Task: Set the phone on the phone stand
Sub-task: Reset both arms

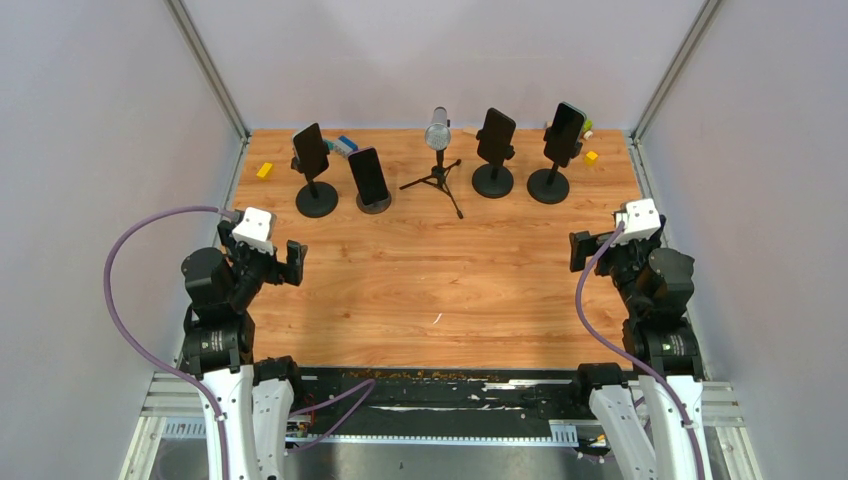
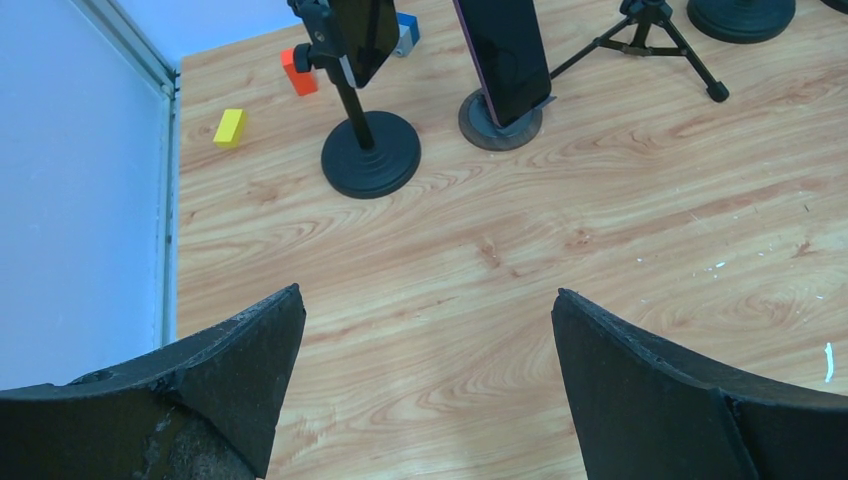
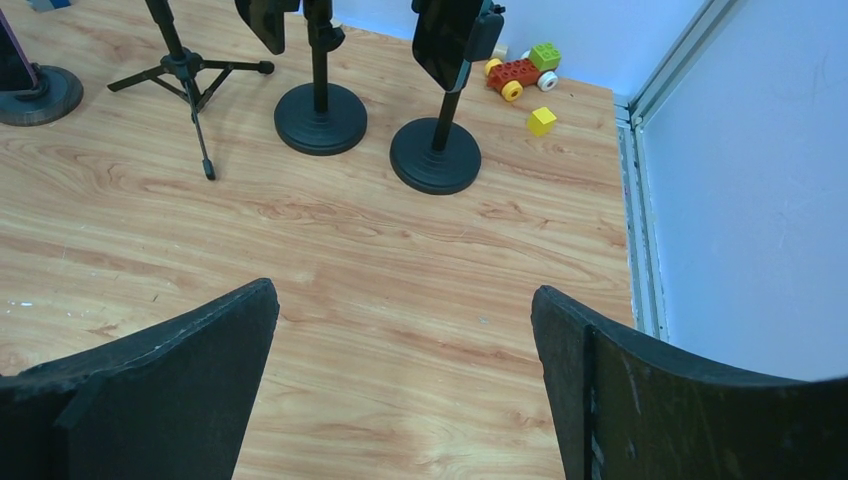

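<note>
Four dark phones stand along the back of the table. Three sit clamped on tall black stands: one phone (image 1: 310,150) at the left, its stand (image 2: 370,160) on a round base, and two phones (image 1: 496,136) (image 1: 565,133) at the right. The remaining phone (image 1: 368,177) (image 2: 505,55) leans upright in a low round holder (image 2: 500,125). My left gripper (image 1: 262,242) (image 2: 428,300) hangs open and empty over bare wood at the near left. My right gripper (image 1: 615,245) (image 3: 403,290) is open and empty at the near right.
A microphone on a small tripod (image 1: 438,150) stands between the phones. Yellow (image 2: 230,128), orange (image 2: 297,75) and blue (image 2: 405,30) blocks lie at the back left. A toy car (image 3: 515,72) and a yellow block (image 3: 541,121) lie at the back right. Grey walls enclose the table.
</note>
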You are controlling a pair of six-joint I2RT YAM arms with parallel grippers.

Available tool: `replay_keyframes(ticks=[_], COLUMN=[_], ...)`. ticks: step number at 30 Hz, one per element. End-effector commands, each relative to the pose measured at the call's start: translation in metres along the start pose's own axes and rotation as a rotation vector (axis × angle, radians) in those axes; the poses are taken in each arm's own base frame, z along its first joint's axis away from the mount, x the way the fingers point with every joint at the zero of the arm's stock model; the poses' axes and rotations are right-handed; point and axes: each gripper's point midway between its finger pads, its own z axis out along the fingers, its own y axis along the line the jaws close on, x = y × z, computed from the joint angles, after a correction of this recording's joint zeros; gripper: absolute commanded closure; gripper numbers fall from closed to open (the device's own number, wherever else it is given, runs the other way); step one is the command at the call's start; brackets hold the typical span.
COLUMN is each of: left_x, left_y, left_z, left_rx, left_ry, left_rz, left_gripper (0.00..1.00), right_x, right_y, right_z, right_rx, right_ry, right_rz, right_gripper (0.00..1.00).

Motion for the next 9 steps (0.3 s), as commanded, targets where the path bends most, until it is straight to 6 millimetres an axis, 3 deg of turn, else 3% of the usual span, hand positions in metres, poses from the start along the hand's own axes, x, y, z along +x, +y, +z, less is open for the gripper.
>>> replay_keyframes(ticks=[1, 9], left_x=[-0.0046, -0.0031], left_y=[0.0046, 0.0034], left_z=[0.0018, 0.0033], left_rx=[-0.013, -0.002], left_ry=[-0.023, -0.019], left_rz=[0.031, 0.033], left_gripper=[0.00, 0.00], right_x=[-0.0089, -0.0087], right_y=[0.0016, 0.0032], right_z=[-0.0017, -0.0020], right_rx=[-0.009, -0.017], right_ry=[-0.033, -0.035], right_rz=[0.004, 0.008], right_gripper=[0.00, 0.00])
